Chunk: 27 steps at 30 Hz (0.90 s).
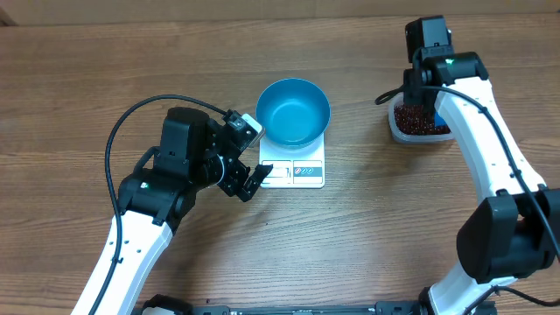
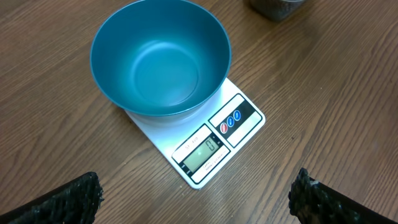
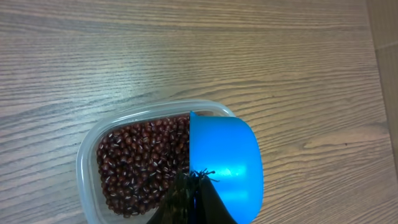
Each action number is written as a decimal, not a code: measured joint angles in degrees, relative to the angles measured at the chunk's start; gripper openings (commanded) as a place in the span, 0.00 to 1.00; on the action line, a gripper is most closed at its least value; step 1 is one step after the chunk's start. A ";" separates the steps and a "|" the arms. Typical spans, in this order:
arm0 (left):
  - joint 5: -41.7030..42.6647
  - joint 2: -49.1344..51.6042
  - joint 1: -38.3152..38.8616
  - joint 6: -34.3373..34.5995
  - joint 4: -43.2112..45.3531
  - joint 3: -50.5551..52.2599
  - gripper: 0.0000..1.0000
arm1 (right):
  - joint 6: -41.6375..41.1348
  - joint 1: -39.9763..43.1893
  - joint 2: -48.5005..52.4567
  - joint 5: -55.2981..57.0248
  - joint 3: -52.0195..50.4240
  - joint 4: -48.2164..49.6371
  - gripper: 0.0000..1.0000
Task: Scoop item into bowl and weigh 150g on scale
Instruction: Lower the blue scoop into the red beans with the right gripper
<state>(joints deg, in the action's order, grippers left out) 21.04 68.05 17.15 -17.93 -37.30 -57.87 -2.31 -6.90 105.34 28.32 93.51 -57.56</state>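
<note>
Right gripper [image 3: 191,198] is closed tight on the blue scoop [image 3: 225,163], its dark fingers meeting at the scoop's near end. The scoop hangs over the right part of the beans [image 3: 138,163]; from the wrist view its straight edge faces the heap and its rounded side faces away. Whether it touches the beans cannot be told. No beans show on the scoop's visible blue surface

The beans lie as a loose dark red-brown heap in a clear plastic tub [image 3: 86,160], filling what shows of it to the left of the scoop. From overhead the tub sits at the right side of the table [image 1: 87,79], directly beneath the right gripper and well apart from the bowl [image 1: 293,109]

The bowl stands upright on the scale [image 1: 297,172], covering its far part and leaving the display and button strip clear at the near edge. Its inside is bare blue, with no beans in it. In the left wrist view the display [image 2: 203,151] is lit and seems to show a single zero, though the digits are small

Left gripper [image 1: 246,179] stands wide open just beside the scale's near left corner, facing the scale and bowl, holding nothing. Its two black fingertips [image 2: 69,200] frame the bottom corners of the wrist view, with bare wood between them
</note>
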 measured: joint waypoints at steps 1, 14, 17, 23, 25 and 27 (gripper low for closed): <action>0.00 0.00 0.00 0.00 0.00 0.00 1.00 | 0.02 0.00 0.28 0.00 0.00 0.00 0.04; 0.00 0.00 0.00 0.00 0.00 0.00 1.00 | 0.98 0.00 1.36 -0.02 -0.22 -0.04 0.04; 0.00 0.00 0.00 0.00 0.00 0.00 0.99 | 1.29 0.00 1.75 0.00 -0.22 -0.02 0.04; 0.00 0.00 0.00 0.00 0.00 0.00 1.00 | 2.36 0.00 3.76 0.02 -0.22 -0.02 0.04; 0.00 0.00 0.00 0.00 0.00 0.00 1.00 | 2.40 0.00 4.44 0.02 -0.22 0.00 0.04; 0.00 0.00 0.00 0.00 0.00 0.00 1.00 | 2.54 0.00 4.94 0.00 -0.22 0.07 0.04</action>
<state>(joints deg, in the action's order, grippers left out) 21.04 68.05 17.15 -17.93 -37.30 -57.87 0.23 -6.90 110.28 28.32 93.30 -57.49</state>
